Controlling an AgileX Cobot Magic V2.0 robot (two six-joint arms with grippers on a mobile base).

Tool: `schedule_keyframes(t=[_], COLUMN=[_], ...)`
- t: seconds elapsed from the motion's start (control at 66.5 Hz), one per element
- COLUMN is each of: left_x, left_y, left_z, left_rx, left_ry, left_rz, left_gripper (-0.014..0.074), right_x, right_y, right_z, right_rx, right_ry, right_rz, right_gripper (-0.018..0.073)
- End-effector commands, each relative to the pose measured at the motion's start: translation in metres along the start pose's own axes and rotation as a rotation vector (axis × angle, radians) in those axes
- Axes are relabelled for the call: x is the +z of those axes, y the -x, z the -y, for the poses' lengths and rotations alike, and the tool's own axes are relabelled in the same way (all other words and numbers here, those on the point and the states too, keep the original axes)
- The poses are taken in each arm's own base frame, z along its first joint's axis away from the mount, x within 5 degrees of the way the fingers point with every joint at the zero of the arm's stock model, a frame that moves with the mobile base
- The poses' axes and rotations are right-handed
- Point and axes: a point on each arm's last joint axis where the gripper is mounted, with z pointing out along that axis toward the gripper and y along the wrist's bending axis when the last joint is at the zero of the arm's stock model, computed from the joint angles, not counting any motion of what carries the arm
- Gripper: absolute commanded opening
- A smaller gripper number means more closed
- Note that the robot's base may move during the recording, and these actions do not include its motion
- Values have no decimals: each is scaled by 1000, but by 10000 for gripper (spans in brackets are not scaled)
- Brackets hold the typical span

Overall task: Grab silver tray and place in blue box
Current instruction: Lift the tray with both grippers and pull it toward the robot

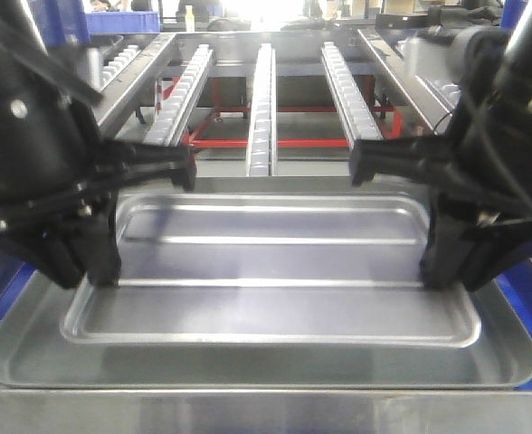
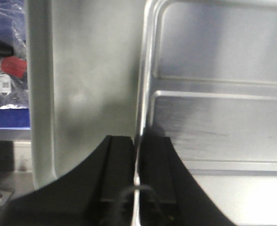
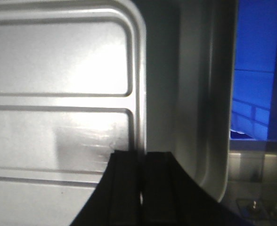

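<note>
Fingers of the left gripper are black and all but closed, pinching the thin rim of the large shallow rectangular silver tray at its left short edge, one finger inside the rim and one outside. At the tray's right short edge, the fingers of the right gripper are clamped on the rim in the same way.

The silver tray hangs level between the two grippers, its two long ridges running from side to side. Directly beneath it lies a second grey metal tray of the same sort, whose rim shows past the silver tray on the near side and at both ends. Whether the two trays touch cannot be told.

Deep blue plastic of the blue box shows just beyond the right end of the silver tray, with faint ribs on it. Nearer than the tray runs the brushed edge of a steel table. Off the tray's left end lies a clear plastic bag over blue.

Beyond the far side of the tray, long grey roller rails stretch away over a red metal frame. Farther back, strong white light washes out the room.
</note>
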Motion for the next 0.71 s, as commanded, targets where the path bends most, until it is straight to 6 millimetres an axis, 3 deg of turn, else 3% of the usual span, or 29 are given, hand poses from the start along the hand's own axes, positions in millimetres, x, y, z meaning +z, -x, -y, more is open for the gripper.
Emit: schedule_keyframes(t=[0.0,0.361,0.691], left_x=[-25,-46,-75], left_y=[7,-14,-45], left_z=[0,0,6], left_rx=[-8,-22,-1], left_ry=[-29,-28,-48], left_rz=[61,65,77], left_gripper=[-14,-14,-14], right_x=[-19,-45,-67], right_y=[6,-13,-52], right_z=[-1,-15,-17], right_rx=[-5,-1,-17], right_ry=[20,82,54], right_rz=[59,64,93], right_gripper=[57,57,57])
